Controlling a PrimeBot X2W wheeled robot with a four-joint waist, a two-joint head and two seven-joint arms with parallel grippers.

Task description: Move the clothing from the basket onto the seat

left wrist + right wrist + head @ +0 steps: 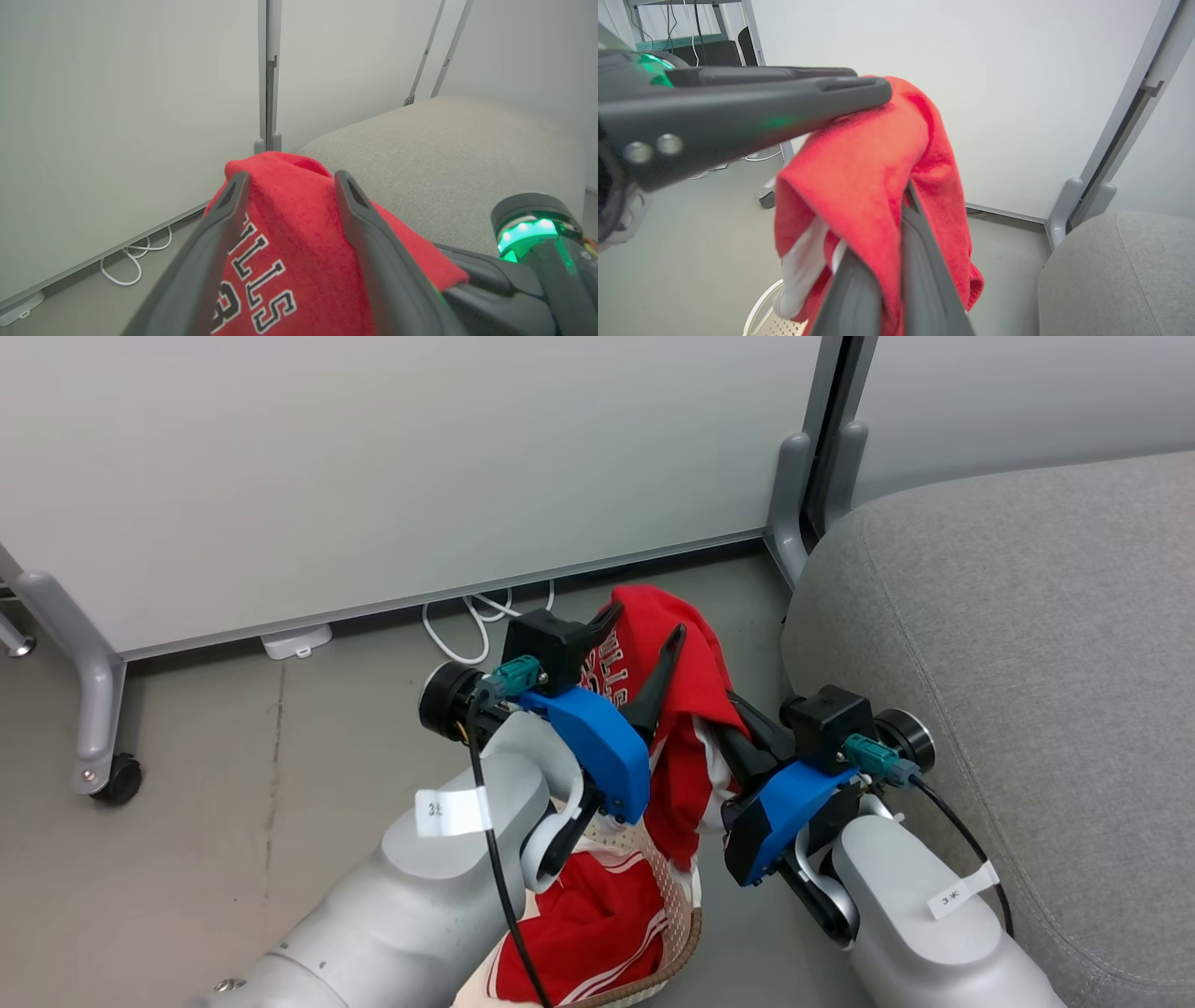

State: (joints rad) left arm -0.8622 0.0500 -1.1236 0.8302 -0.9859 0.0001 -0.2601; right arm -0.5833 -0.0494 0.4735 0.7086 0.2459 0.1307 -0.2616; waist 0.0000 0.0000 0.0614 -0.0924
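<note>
The red jersey with white lettering hangs in the air above the basket, between both grippers. My right gripper is shut on the jersey near its lower part. My left gripper stands open higher up, its fingers spread with the lettered cloth lying between them. A second red garment with white stripes lies in the cream basket, partly hidden by my left forearm. The grey seat is just to the right of both grippers.
White partition panels stand behind on grey legs, one with a caster. A white cable and a white block lie on the grey floor at the panel's foot. A grey post rises beside the seat's far corner.
</note>
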